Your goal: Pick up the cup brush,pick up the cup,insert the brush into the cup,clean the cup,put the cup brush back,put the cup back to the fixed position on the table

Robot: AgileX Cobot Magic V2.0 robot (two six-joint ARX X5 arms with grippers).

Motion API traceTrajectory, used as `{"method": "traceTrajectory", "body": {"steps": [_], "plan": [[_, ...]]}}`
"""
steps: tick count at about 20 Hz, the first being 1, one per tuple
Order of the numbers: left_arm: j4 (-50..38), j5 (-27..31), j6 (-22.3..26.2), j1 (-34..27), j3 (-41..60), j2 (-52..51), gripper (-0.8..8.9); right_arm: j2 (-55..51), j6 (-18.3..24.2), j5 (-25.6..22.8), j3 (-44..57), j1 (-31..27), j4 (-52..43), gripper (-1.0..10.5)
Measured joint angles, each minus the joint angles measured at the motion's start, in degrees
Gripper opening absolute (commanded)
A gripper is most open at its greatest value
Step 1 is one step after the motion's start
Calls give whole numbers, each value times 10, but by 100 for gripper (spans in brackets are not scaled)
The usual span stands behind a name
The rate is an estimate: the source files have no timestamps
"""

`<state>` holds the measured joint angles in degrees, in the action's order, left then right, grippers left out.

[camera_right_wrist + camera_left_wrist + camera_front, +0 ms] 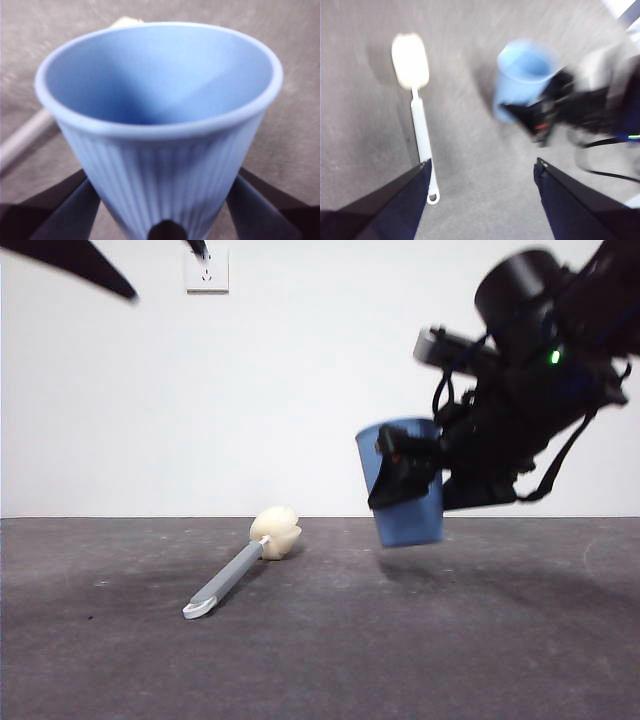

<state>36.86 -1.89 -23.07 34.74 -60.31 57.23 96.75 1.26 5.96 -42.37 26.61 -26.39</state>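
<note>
The light blue ribbed cup [412,520] hangs a little above the table [320,670], slightly tilted, with my right gripper [405,475] shut on its side. In the right wrist view the cup [160,140] fills the picture between the two jaws of that gripper [162,200]. The cup brush [235,575] lies flat on the table to the cup's left, its cream sponge head toward the wall and its white loop toward the front. My left gripper [483,165] is open high above the brush [420,130], holding nothing, and also sees the cup [520,75].
A white wall socket [206,270] sits high on the back wall. The left arm [90,265] shows only as black tips at the upper left. Bare dark grey table runs along the front and to the right below the cup.
</note>
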Motion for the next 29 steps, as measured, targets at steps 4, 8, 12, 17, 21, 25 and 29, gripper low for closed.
{"method": "traceTrajectory", "body": {"steps": [4,8,12,17,21,25,29], "plan": [[44,1,1,0,0,-51,347,44,0,1,0,0,-38,-18],[70,1,1,0,0,-57,347,65,0,1,-3,0,-52,-17],[71,2,3,0,0,-57,347,64,0,1,-10,0,-29,78],[71,2,12,0,0,-57,347,52,5,1,-19,0,35,294],[71,2,14,0,0,-57,346,52,7,1,-23,0,45,373],[71,2,15,0,0,-57,346,43,12,-2,-11,0,118,452],[73,2,14,0,0,-56,346,12,5,0,-9,0,161,513]]}}
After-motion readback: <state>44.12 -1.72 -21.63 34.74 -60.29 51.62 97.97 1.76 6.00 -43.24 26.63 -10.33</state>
